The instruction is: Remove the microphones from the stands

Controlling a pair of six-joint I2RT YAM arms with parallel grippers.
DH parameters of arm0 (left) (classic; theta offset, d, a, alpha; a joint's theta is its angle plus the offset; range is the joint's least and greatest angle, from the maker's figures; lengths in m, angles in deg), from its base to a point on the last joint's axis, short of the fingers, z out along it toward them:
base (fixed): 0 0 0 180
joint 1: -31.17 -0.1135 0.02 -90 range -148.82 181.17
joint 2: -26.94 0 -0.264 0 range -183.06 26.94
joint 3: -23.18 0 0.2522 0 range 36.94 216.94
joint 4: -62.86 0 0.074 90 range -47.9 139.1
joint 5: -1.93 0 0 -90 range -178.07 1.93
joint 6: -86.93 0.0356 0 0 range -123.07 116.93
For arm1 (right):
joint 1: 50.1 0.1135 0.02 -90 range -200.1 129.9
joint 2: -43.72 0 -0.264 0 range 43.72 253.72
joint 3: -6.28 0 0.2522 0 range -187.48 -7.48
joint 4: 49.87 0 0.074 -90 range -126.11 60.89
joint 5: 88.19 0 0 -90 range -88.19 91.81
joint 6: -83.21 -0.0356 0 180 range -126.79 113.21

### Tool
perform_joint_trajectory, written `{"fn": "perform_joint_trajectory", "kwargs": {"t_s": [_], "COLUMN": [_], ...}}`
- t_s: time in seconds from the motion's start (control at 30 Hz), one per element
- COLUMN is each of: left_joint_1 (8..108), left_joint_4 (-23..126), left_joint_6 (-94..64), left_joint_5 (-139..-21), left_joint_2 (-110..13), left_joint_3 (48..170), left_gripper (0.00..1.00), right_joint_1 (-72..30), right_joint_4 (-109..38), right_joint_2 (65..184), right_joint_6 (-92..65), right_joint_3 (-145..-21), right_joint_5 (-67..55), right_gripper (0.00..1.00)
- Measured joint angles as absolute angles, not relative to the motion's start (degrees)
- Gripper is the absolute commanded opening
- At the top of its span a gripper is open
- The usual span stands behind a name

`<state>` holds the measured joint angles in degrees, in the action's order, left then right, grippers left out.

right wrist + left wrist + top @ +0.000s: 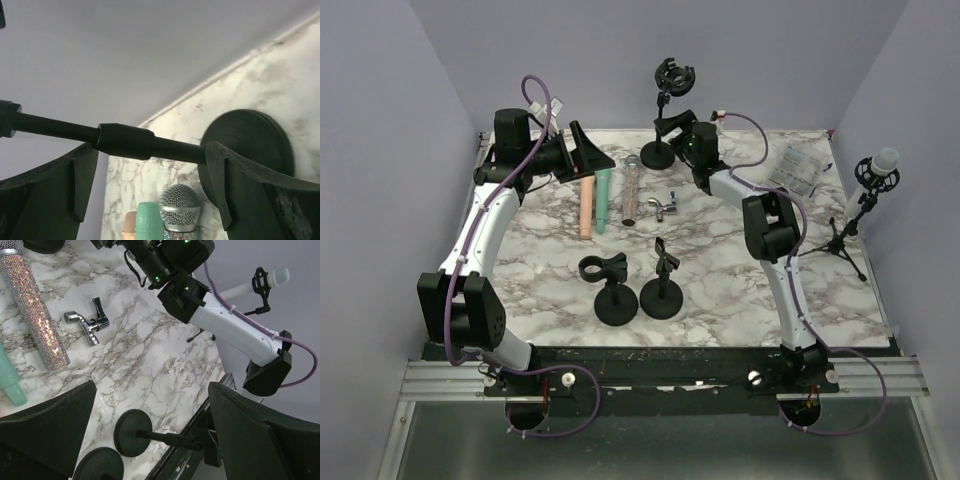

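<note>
A white microphone [880, 168] sits in a shock mount on a black tripod stand [840, 235] at the far right edge of the table; in the left wrist view the microphone [272, 279] shows at the upper right. My right gripper [672, 128] is open at the back of the table, its fingers on either side of the pole [125, 140] of a different stand, whose round base [255, 140] shows behind one finger. My left gripper [588, 150] hangs open and empty over the back left, far from the white microphone.
Pink [586, 208], teal [604, 198] and glitter [631, 190] microphones lie side by side on the marble top. A chrome fitting [665, 207] lies beside them. Two short black stands [617, 300] [662, 295] stand near the front. A plastic bag [798, 168] lies at the back right.
</note>
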<state>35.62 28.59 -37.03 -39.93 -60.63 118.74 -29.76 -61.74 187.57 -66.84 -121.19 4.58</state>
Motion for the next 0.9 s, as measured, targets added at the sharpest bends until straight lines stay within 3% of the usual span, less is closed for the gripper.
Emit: {"fn": "perform_joint_trajectory", "kwargs": {"t_s": [0.47, 0.9], "left_joint_1": [35.62, 35.62], "left_joint_4": [28.90, 28.98], "left_joint_6": [-37.05, -37.09], "left_joint_5": [-39.75, -39.56], "left_joint_2": [-60.63, -60.63], "left_joint_3": [118.56, 118.54], "left_gripper": [0.99, 0.98], "right_joint_1": [-29.59, -29.96], "right_joint_4": [-57.06, -59.29], "right_joint_2": [189.06, 179.33], "right_joint_6": [-62.01, -60.74], "right_joint_3": [-120.42, -118.06], "right_joint_5": [0.82, 0.34], "right_gripper": [1.00, 1.00]}}
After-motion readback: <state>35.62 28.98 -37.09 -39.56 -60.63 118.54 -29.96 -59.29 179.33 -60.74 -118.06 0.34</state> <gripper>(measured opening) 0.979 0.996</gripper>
